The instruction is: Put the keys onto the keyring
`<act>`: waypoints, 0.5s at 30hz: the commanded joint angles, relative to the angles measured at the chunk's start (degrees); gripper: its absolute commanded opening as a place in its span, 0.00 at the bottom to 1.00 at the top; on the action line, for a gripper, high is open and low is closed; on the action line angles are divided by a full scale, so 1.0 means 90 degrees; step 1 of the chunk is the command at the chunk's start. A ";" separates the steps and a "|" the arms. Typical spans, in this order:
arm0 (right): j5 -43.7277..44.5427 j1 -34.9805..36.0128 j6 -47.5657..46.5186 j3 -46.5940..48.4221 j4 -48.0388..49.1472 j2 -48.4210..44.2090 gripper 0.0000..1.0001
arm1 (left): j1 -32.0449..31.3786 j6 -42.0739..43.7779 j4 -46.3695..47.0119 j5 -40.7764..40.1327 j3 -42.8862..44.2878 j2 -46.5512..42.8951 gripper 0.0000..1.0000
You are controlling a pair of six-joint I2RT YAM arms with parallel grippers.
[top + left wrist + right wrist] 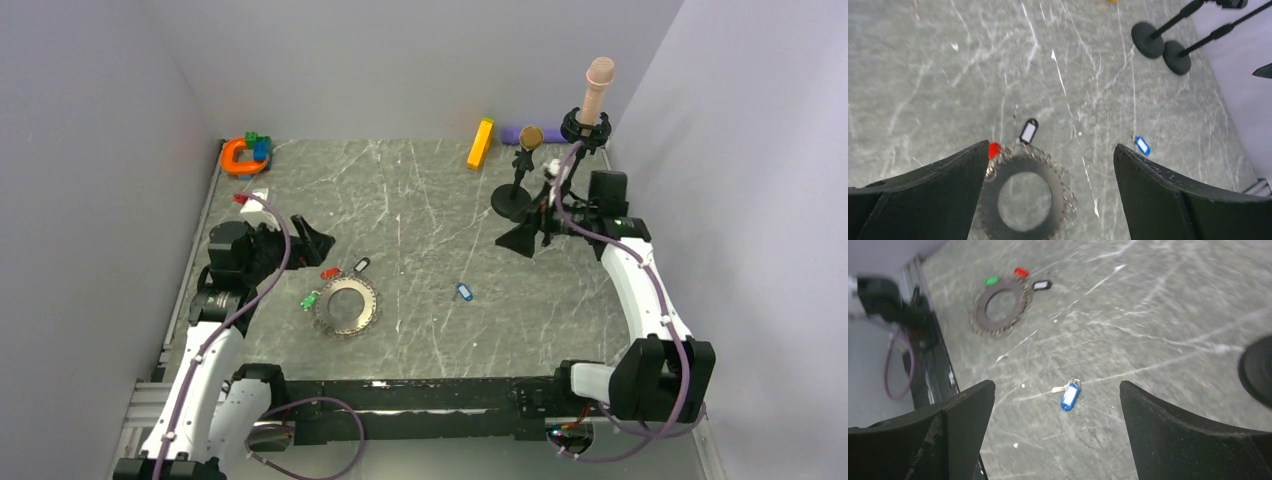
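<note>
The silvery toothed keyring (pixel 346 306) lies flat on the grey table, left of centre. A red key (pixel 329 273), a dark/white key (pixel 360 266) and a green key (pixel 309 300) lie touching or right beside its rim; whether they are attached I cannot tell. A blue key (pixel 463 291) lies alone to the right. Another red key (pixel 241 199) lies far left. My left gripper (pixel 312 240) is open and empty above the ring (pixel 1023 200). My right gripper (pixel 520 240) is open and empty, hovering over the blue key (pixel 1070 395).
An orange horseshoe toy (pixel 240 157) with green and blue blocks sits at the back left. A yellow bar (pixel 480 144) and a purple piece (pixel 515 134) lie at the back. Two black stands (pixel 512 200) rise close to my right gripper. Walls enclose the table.
</note>
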 commanded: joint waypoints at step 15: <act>0.1131 0.1083 -0.2449 0.0243 -0.1468 0.0483 1.00 | -0.3388 -0.1315 -0.2143 -0.3128 0.1215 0.1329 0.98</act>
